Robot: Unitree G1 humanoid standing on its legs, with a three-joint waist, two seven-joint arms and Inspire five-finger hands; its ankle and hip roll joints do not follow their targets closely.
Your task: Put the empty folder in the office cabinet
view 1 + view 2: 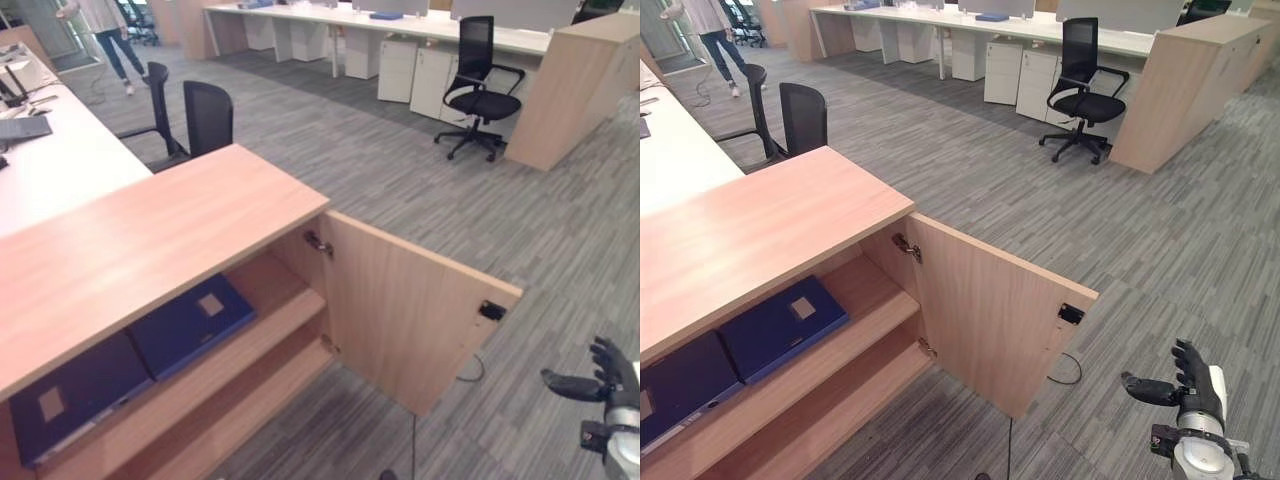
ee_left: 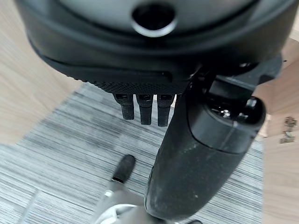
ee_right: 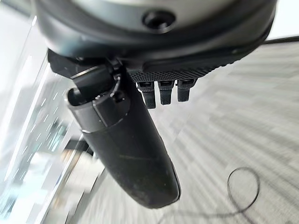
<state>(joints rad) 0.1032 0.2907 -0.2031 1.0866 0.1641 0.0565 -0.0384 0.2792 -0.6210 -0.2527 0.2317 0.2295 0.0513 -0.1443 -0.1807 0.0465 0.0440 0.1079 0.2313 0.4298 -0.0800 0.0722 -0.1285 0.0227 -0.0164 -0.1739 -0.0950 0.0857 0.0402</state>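
I am looking down at the office cabinet [image 1: 150, 235], whose door [image 1: 400, 310] is standing swung wide out over the grey carpet [image 1: 450, 190]. Two dark blue folders are lying flat on the upper shelf [image 1: 270, 330] inside: one folder [image 1: 190, 322] is sitting nearer the open door, and the other folder [image 1: 75, 395] is lying just beside it, deeper toward the closed side; I cannot tell which one is the empty one. My right hand [image 1: 1190, 385] is hanging low over the carpet, well apart from the door, with its fingers relaxed and spread and nothing in them. In the left wrist view my left hand [image 2: 196, 154] is showing with its thumb out and its fingers [image 2: 145, 109] pointing straight, also carrying nothing, with carpet beneath it and wooden panels at either side. Across the room a black office chair [image 1: 480, 85] is standing by a long white desk [image 1: 400, 25], and a person [image 1: 110, 35] is walking in the far corner.
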